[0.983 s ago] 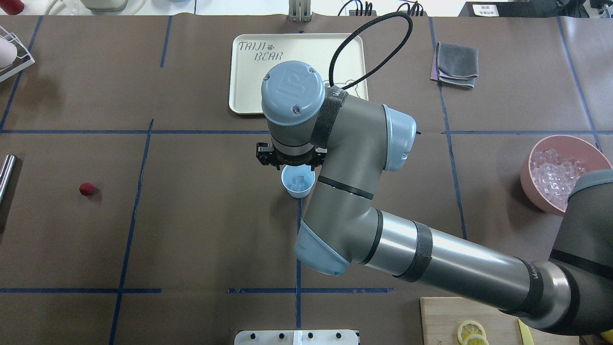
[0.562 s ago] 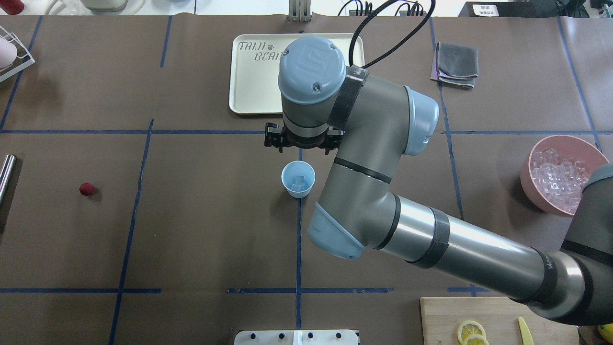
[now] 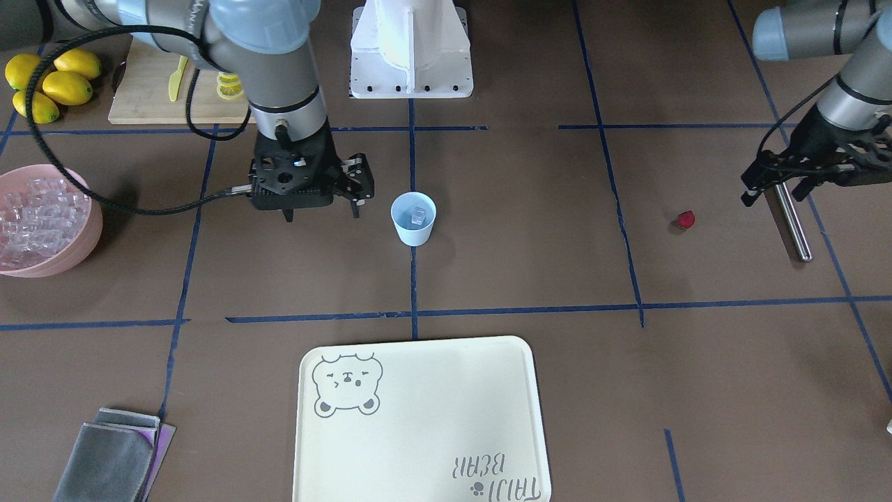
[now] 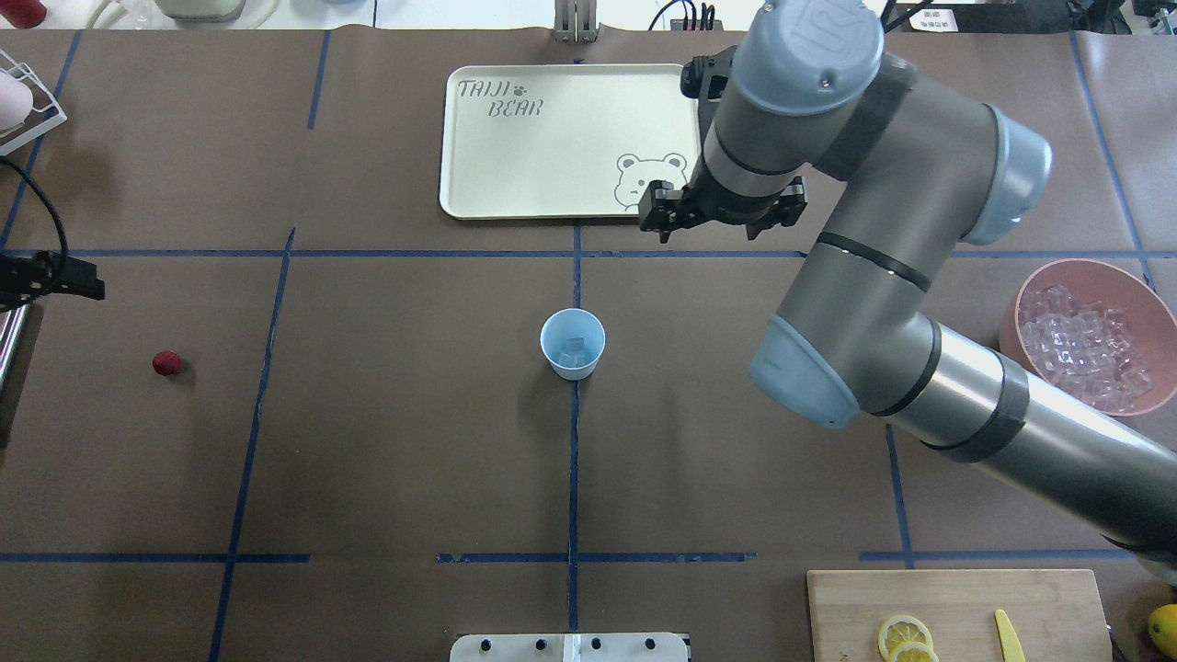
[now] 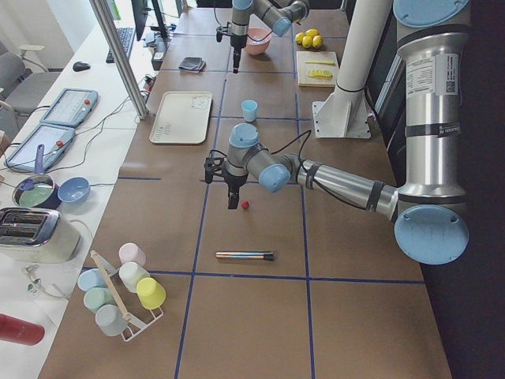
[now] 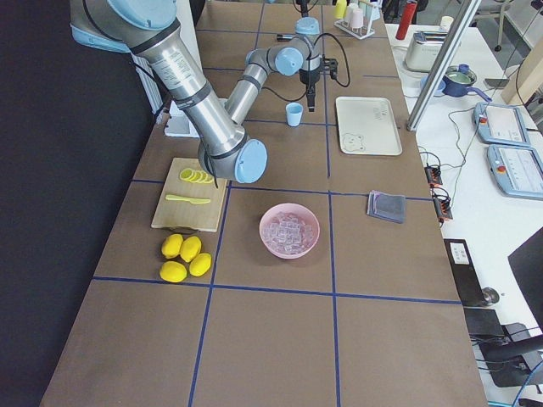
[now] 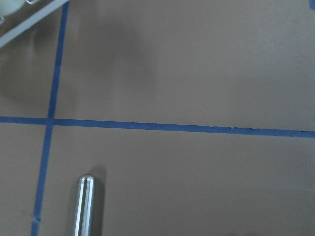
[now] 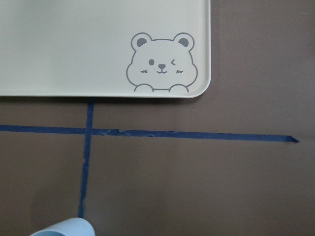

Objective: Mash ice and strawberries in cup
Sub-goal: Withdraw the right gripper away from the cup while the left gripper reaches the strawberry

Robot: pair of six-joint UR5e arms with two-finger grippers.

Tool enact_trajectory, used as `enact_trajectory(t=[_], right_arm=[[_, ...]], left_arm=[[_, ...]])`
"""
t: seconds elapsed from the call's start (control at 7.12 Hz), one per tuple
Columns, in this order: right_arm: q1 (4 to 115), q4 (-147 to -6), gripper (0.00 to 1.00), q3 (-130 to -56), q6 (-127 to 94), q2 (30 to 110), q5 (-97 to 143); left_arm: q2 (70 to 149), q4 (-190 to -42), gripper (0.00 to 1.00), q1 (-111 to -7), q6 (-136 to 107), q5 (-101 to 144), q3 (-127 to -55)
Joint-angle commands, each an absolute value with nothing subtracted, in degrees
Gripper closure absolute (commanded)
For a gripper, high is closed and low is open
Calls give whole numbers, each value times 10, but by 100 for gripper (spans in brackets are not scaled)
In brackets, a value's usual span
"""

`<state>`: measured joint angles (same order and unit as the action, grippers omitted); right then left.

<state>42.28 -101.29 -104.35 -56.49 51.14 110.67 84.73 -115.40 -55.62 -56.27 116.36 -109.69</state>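
Moved: right gripper [image 3: 321, 213] was directly over the cup [image 4: 572, 344] a second ago; it has since drawn clear and now hangs near the corner of the tray [image 4: 515, 184]. The left gripper [image 3: 775, 192] has come into the overhead view's left edge.
Right gripper: jaws spread wide and empty, just beside the cup in the front view, not touching it.
Left gripper: jaws look parted with nothing between them, hovering over a metal rod [image 3: 789, 226] that lies flat on the table [image 4: 395, 441].
Cup: upright mid-table on a blue tape line, with ice [image 3: 417, 215] already inside.
Strawberry: the strawberry [image 4: 165, 362] lies alone on the table, well apart from the cup and near the rod; not yet in the cup.
Spare ice: heaped in the pink bowl [image 3: 66, 265] at the robot's right.
Handling: the berry is probably soft and easily bruised, so a light pinch across its middle suits it. Ice is hard and slippery. The thin plastic cup looks light and likely to tip under mashing, so it wants steadying around its wall. The rod is stiff and smooth; take it mid-length.
Hidden: neither wrist camera shows fingers. The overhead view hides the right fingertips under the wrist and cuts off most of the left arm. The count of cubes in the cup is unclear.
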Motion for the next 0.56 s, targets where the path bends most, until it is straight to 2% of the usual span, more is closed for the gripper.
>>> enact_trajectory(t=[0.0, 0.42], right_arm=[[463, -1009, 1, -1081, -486, 570, 1122], [504, -1008, 1, -1114, -447, 617, 1165]], left_arm=[[847, -1186, 0, -437, -681, 1057, -1101], [852, -1208, 0, -394, -704, 1013, -1057]])
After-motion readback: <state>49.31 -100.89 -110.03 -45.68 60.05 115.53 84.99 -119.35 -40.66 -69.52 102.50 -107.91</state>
